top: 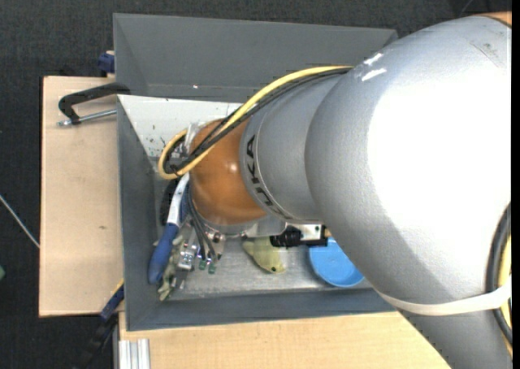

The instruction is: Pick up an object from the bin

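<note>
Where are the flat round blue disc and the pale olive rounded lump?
Flat round blue disc (329,268), camera view, its visible left part.
Pale olive rounded lump (268,256), camera view, its middle.

A blue disc (331,268) and a pale yellowish lump (268,256) are seen, slightly apart, near the lower edge of the bin (244,44).

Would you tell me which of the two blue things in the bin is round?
The blue disc at lower right, partly under the arm; the blue stick at left is long and thin.
</note>
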`<state>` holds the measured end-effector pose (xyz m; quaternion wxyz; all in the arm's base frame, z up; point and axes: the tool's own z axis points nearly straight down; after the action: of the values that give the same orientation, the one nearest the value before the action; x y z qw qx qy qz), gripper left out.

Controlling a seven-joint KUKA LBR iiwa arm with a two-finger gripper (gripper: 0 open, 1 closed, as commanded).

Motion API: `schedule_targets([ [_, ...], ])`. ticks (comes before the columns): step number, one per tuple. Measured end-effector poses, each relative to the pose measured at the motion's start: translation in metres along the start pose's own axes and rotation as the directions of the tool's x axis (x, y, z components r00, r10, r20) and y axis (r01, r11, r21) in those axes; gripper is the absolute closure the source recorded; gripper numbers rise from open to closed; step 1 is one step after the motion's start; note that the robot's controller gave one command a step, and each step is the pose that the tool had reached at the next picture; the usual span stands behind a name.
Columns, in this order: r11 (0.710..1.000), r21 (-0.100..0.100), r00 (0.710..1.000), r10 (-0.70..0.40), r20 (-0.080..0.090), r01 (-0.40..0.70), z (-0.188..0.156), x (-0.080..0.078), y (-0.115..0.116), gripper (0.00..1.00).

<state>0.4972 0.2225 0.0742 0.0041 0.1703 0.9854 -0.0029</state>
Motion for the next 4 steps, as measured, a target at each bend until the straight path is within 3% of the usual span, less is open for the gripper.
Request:
schedule_targets([
  [1,0.992,0.021,0.992,0.121,-0.017,-0.121,0.003,-0.007,0.004,0.0],
  [2,0.96,0.005,0.96,0.279,-0.012,-0.279,-0.012,-0.013,0.002,0.0],
  [3,0.909,0.022,0.909,0.417,-0.001,-0.417,0.001,-0.01,0.001,0.0],
  [4,0.807,0.028,0.807,0.591,-0.003,-0.591,0.001,-0.009,-0.002,0.0],
])
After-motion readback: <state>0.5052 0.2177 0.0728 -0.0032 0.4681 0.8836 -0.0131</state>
